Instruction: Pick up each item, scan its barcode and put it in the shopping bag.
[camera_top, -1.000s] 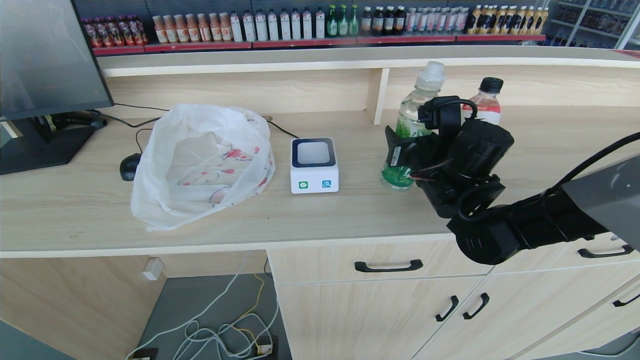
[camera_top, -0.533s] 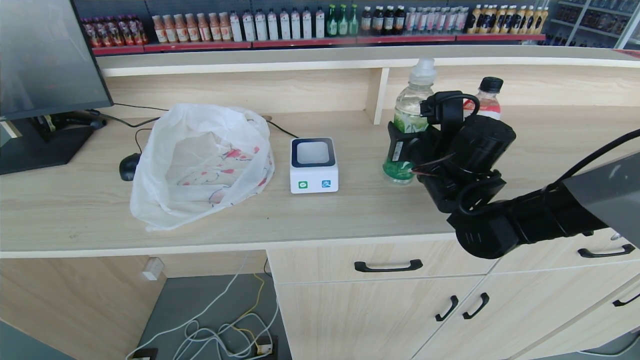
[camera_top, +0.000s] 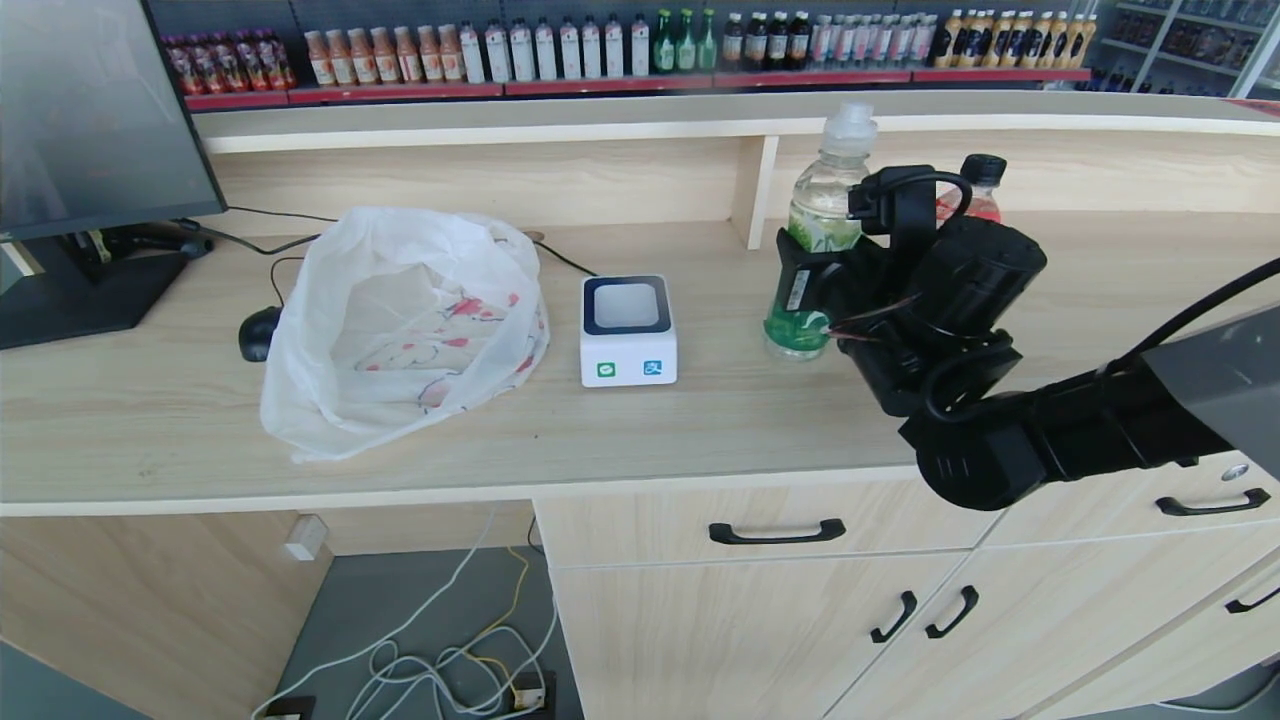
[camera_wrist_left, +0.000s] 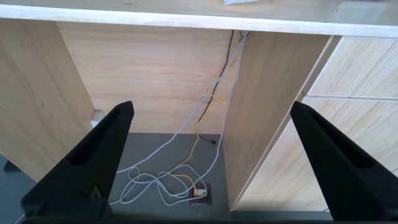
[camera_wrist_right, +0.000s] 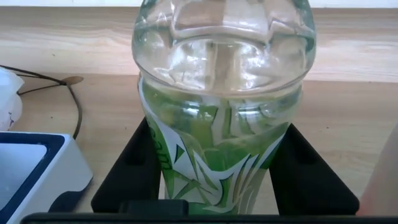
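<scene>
Bottle (camera_top: 822, 205) higher in right pincer (camera_top: 812, 292)

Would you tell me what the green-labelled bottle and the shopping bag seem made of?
The green-labelled bottle looks like clear, glossy plastic: the counter shows through it. The shopping bag seems thin, translucent plastic film, given its crumpled folds.

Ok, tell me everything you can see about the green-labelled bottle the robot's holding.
The green-labelled bottle is clear plastic with a pale cap and a green-and-white label round its lower body, clear liquid inside. It is upright, clamped at the label between the black fingers of the right hand, just right of the white scanner. Whether its base touches the counter is unclear.
</scene>
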